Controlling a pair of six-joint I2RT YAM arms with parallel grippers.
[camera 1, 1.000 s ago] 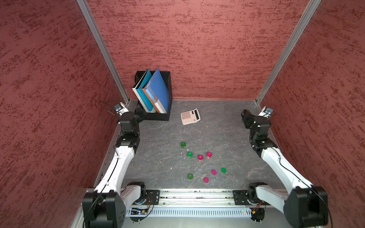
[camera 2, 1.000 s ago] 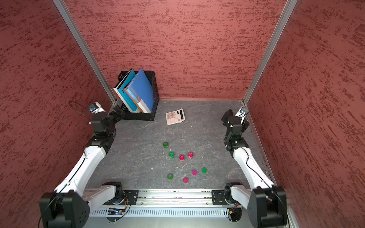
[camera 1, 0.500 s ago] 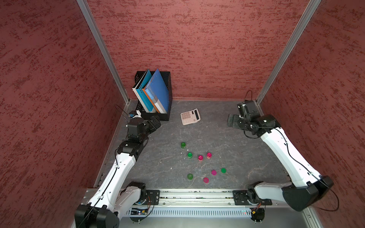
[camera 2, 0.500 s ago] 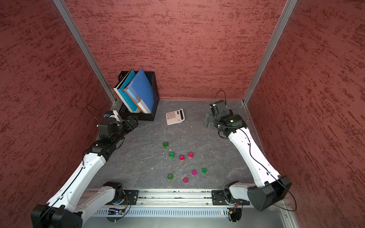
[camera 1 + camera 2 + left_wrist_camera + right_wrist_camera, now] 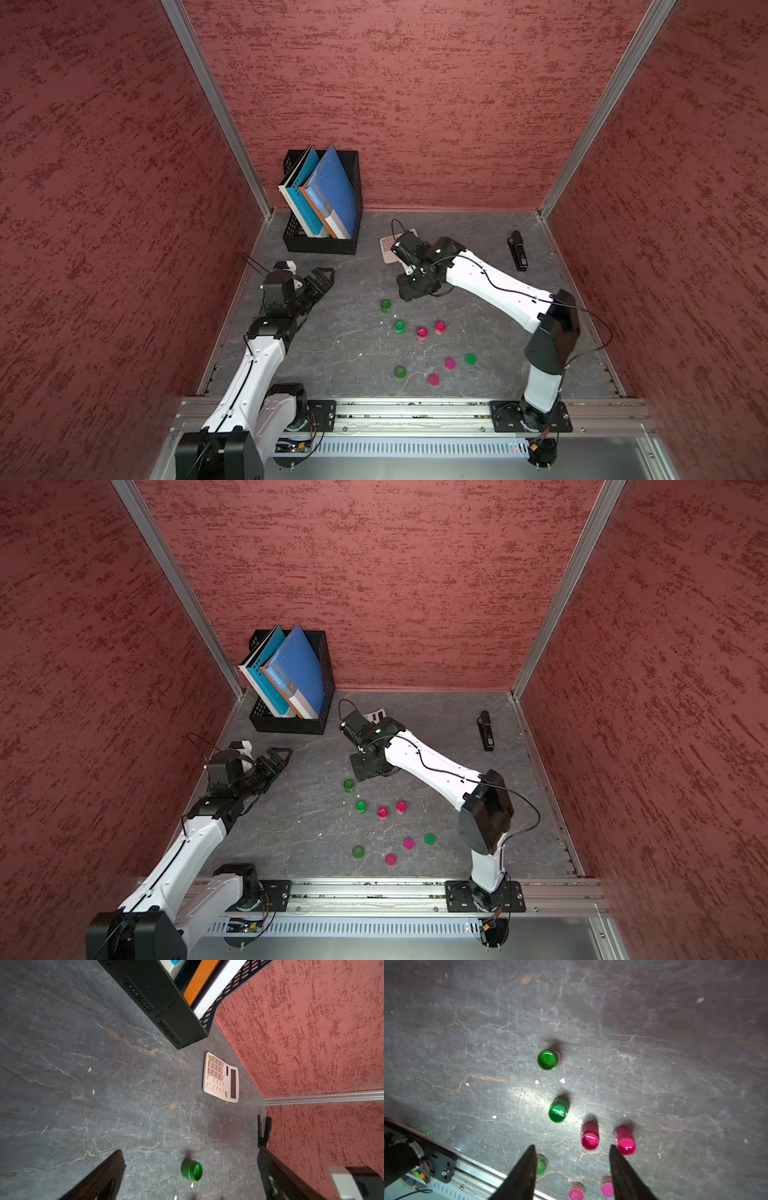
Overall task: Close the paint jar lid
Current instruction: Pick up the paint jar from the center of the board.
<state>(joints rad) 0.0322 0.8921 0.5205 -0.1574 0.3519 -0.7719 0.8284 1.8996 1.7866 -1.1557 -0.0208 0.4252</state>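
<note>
Two green paint jars (image 5: 386, 306) (image 5: 399, 326) and two pink jars (image 5: 421, 333) (image 5: 439, 327) stand uncapped mid-table. Nearer the front lie loose lids: green (image 5: 400, 371) (image 5: 470, 358) and pink (image 5: 433, 379) (image 5: 450, 363). My right gripper (image 5: 572, 1147) hangs over the table just behind the farthest green jar (image 5: 547, 1059), pointing down, jaws apart and holding nothing. My left gripper (image 5: 326, 274) is well above the table at the left, wide open and empty, aimed toward that same jar (image 5: 192, 1169), well short of it.
A black file holder (image 5: 322, 245) with books stands at the back left. A pink calculator (image 5: 221, 1077) lies beside it, partly hidden by the right arm in both top views. A black stapler-like object (image 5: 517, 251) lies at the back right. A metal rail (image 5: 415, 405) borders the front.
The right arm has swung from the right wall to the table's middle, above the jars, and its jaws have narrowed. The left arm has come in from the left wall and moved down and toward the front edge.
</note>
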